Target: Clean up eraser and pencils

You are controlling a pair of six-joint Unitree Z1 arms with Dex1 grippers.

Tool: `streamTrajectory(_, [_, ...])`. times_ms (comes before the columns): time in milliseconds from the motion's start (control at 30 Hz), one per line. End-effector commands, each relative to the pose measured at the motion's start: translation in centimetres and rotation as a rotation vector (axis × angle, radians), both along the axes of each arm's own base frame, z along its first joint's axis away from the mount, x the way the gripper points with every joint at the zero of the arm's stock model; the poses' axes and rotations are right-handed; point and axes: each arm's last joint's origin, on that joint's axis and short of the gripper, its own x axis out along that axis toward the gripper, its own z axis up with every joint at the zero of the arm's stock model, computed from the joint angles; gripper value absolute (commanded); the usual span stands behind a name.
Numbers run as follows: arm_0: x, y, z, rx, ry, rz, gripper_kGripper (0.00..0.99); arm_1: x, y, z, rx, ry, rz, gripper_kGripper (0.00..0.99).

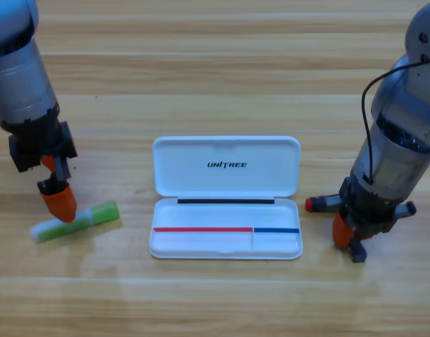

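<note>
We count one green pencil [75,221] under our left gripper [60,205], one black-and-red pencil [325,204] beneath our right gripper [345,234], one open case [226,197] between; grip unclear.

Glossy wooden table [215,63]; smooth white plastic case [226,168]

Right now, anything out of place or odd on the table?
Nothing damaged. The open white case holds no items yet. Green pencil lies askew under the left gripper; black-and-red pencil pokes out beside the right gripper. Eraser partly visible.
</note>
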Motion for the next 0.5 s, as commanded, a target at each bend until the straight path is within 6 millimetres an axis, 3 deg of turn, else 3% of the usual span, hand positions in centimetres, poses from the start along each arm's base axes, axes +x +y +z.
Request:
streamTrajectory(33, [0.6, 0.3, -2.1, 0.016, 0.051, 0.027, 0.990, -0.4, 0.0, -3.1, -0.073, 0.149, 0.001, 0.000])
streamTrajectory(233, [0.7, 0.3, -2.9, 0.016, 0.051, 0.027, 0.990, 0.1, -0.3, -1.9, -0.058, 0.126, 0.020, 0.000])
streamTrajectory(400, [1.2, 0.0, -4.3, 0.021, 0.054, 0.029, 0.990, 0.3, 0.2, 3.3, -0.054, 0.046, 0.441, 0.000])
streamTrajectory(500, [1.3, 0.0, -5.1, 0.023, 0.055, 0.030, 0.990, 0.5, 0.8, 5.4, -0.058, 0.024, 0.694, 0.000])
